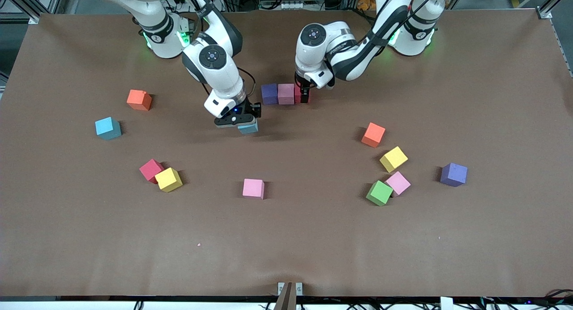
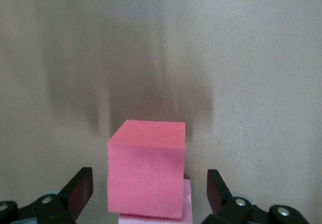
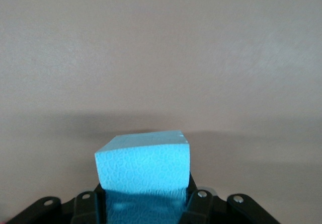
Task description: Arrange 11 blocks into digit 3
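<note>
Your right gripper point(image 1: 245, 123), clamped on a blue cube point(image 1: 248, 128), hangs over bare tabletop point(image 1: 313, 238) just camera-side of the purple-pink-red row point(image 1: 283, 94), where your left gripper point(image 1: 304, 95) straddles the red end cube point(image 2: 146, 167), fingers spread.

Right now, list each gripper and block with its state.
Left gripper: open, straddling the red block.
Red block: set down, ending the row beside the pink block and purple block.
Right gripper: shut on the blue block.
Blue block: held above the table.
Other blocks: loose, scattered on the table.
</note>
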